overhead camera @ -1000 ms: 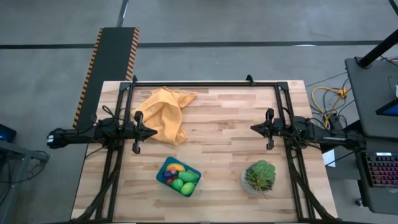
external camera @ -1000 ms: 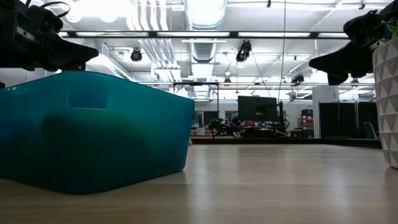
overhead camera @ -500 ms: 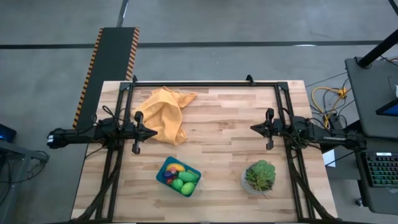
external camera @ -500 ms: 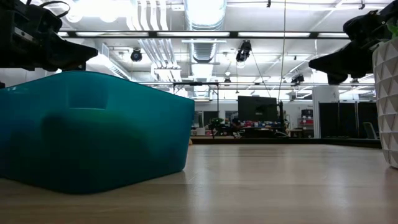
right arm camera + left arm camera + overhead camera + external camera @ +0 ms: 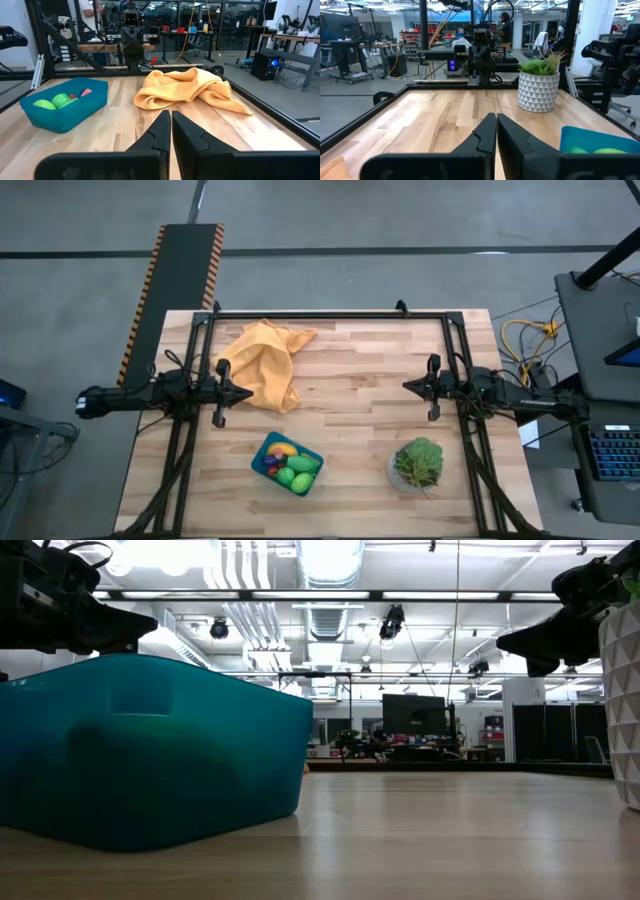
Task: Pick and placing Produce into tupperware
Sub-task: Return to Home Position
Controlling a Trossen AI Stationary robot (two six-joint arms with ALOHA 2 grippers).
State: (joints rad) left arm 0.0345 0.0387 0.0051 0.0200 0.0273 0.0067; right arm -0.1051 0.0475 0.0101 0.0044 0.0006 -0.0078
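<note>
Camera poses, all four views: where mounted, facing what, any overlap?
High: overhead, straight down; whole table, left end effector, right end effector.
Low: tabletop height, level across; tupperware close, both end effectors above.
Left wrist: faces potted plant; own end effector shut.
Right wrist: faces cloth; own end effector shut.
Both wrists share the tupperware.

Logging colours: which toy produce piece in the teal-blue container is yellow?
The curved yellow banana, at the teal-blue plastic container's end nearest the orange-yellow cloth; the others are green ovals, pink-red bits and a purple piece. Left gripper and right gripper wait shut aside.
</note>
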